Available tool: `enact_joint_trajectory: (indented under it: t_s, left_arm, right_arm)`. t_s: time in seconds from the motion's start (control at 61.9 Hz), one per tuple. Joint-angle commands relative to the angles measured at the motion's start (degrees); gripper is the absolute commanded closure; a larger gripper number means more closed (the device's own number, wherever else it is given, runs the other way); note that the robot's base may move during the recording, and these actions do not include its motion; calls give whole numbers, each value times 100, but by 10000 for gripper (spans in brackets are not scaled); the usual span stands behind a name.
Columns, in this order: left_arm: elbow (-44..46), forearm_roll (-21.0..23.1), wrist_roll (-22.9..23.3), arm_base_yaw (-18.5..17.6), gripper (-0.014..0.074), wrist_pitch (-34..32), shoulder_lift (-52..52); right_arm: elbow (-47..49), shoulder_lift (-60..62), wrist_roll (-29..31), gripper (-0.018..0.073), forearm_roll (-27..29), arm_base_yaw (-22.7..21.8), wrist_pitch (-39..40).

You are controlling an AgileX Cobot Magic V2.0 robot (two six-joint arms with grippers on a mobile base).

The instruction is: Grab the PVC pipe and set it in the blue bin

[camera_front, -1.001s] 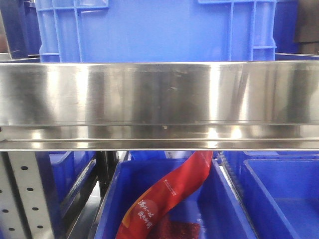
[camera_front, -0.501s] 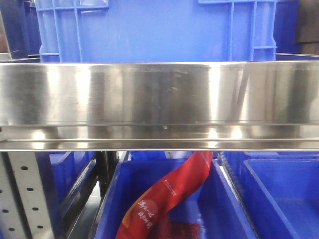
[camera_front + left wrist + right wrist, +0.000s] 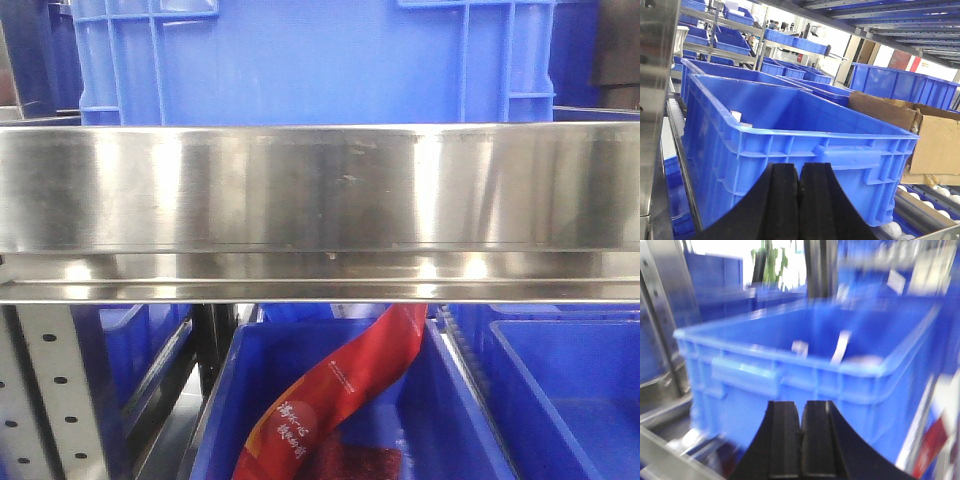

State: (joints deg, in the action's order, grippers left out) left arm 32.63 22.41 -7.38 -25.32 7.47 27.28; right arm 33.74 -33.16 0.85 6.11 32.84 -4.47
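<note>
A big blue bin (image 3: 790, 145) fills the left wrist view, its near wall just past my left gripper (image 3: 799, 167), which is shut with nothing between its black fingers. A small white piece (image 3: 735, 116) shows at the bin's inner left rim. The right wrist view is blurred. There my right gripper (image 3: 801, 406) is shut and empty in front of a blue bin (image 3: 790, 375). Pale pieces (image 3: 840, 347) stick up inside that bin, and I cannot tell if they are PVC pipe. In the front view a blue bin (image 3: 310, 60) sits on the steel shelf (image 3: 320, 190); no gripper shows there.
A cardboard box (image 3: 925, 135) stands right of the bin, on white rollers (image 3: 932, 197). A steel upright (image 3: 655, 100) rises close on the left. More blue bins (image 3: 900, 82) line the racks. On the level below, another blue bin (image 3: 450, 420) holds a red bag (image 3: 340, 385).
</note>
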Motion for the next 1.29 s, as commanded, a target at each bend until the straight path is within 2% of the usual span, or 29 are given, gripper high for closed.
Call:
enact_joint_trajectory:
  t_s: [0.0, 0.097, 0.307, 0.501, 0.743, 0.808, 0.872, 1.276]
  left_arm:
    - [-13, 33, 7, 1, 707, -91, -27]
    - [-13, 33, 7, 1, 707, -91, -27]
    - [-13, 33, 7, 1, 707, -91, -27]
    - [-13, 33, 7, 1, 707, -91, -27]
    - [-13, 33, 7, 1, 707, -91, -27]
    - [-13, 33, 7, 1, 707, -91, -27]
    - [-13, 33, 7, 1, 707, -91, -27]
    - [-13, 33, 7, 1, 707, -91, -27]
  right_arm:
    - [-432, 369, 18, 727, -194, -174, 723]
    - [-943, 824, 18, 727, -194, -635, 1113]
    - [-1829, 1645, 137, 727, -194, -1788, 1110]
    - [-2634, 2329, 236, 727, -194, -2344, 1050]
    - [-3374, 3211, 236, 727, -194, -2677, 1018]
    - [-3374, 3316, 236, 727, -194, -2702, 326]
    - [-3374, 3316, 236, 727, -194, -2702, 182]
    - [-3374, 3316, 236, 727, -194, -2702, 745]
